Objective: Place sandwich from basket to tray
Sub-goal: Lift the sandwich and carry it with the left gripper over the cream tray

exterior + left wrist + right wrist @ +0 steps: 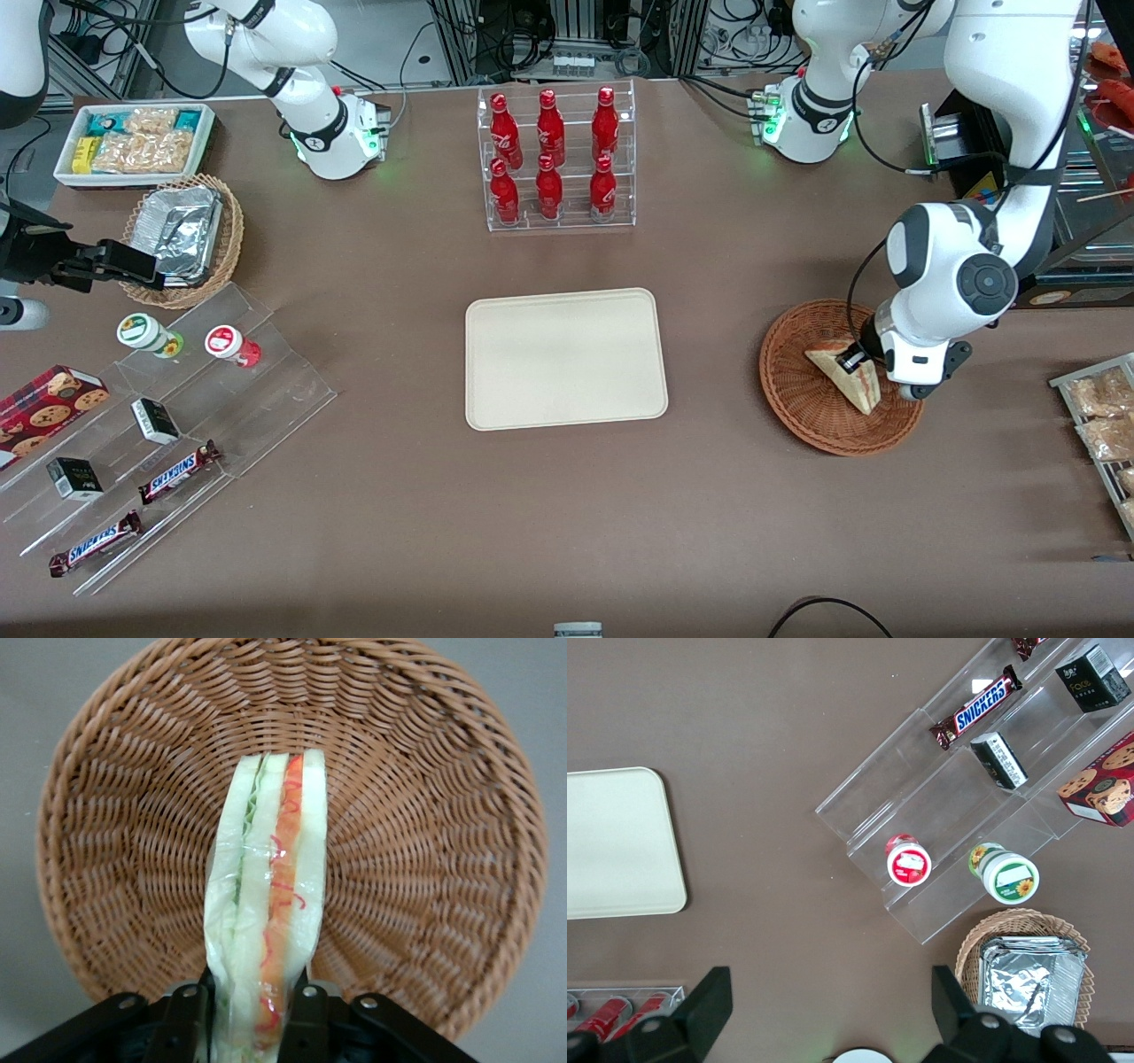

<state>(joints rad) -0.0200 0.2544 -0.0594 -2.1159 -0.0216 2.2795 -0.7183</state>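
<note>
Gripper over basket, fingers pinching sandwich at its end, wedge upright betw. them

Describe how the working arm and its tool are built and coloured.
The working arm over the basket has glossy white shells, dark grey round joint caps, black cables along it and a green-lit base. Its tool is matte black with small silver screws.

text: "SNICKERS" | on: two candy bars on the clear stepped stand, at 8 o'clock from the tray | gripper: no text
</note>
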